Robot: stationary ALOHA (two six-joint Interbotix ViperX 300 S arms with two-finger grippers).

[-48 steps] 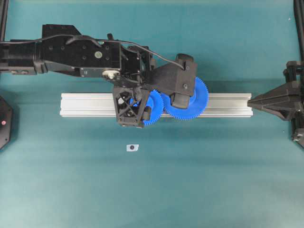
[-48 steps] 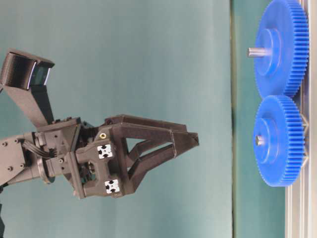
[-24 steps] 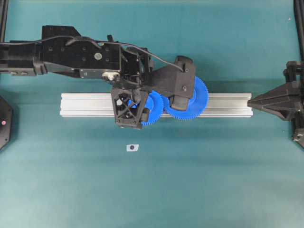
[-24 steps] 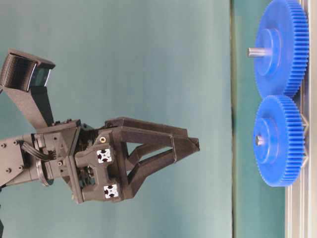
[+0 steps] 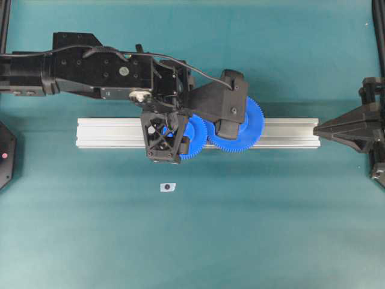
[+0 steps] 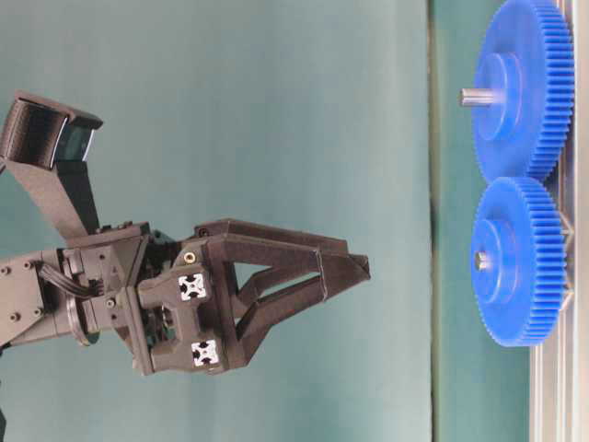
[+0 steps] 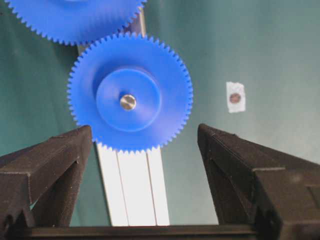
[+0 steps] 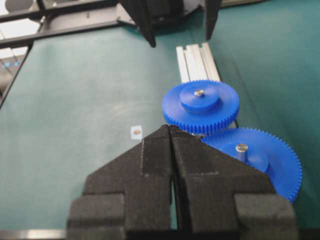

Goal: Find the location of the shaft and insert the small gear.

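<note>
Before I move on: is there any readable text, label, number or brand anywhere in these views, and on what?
None can be read in any view.
The small white tag on the mat bears only a dark dot, no letters.
The left gripper carries two white cross-patterned squares, which are marks and not text.
The small gear, the large gear and the rail show no print.

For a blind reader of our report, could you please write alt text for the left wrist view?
A small blue gear sits on a silver pin above an aluminium rail, framed below by the two spread black fingers of the open left pincer. A larger blue gear meshes at top left; a small white tag lies on the green mat at right.
</note>
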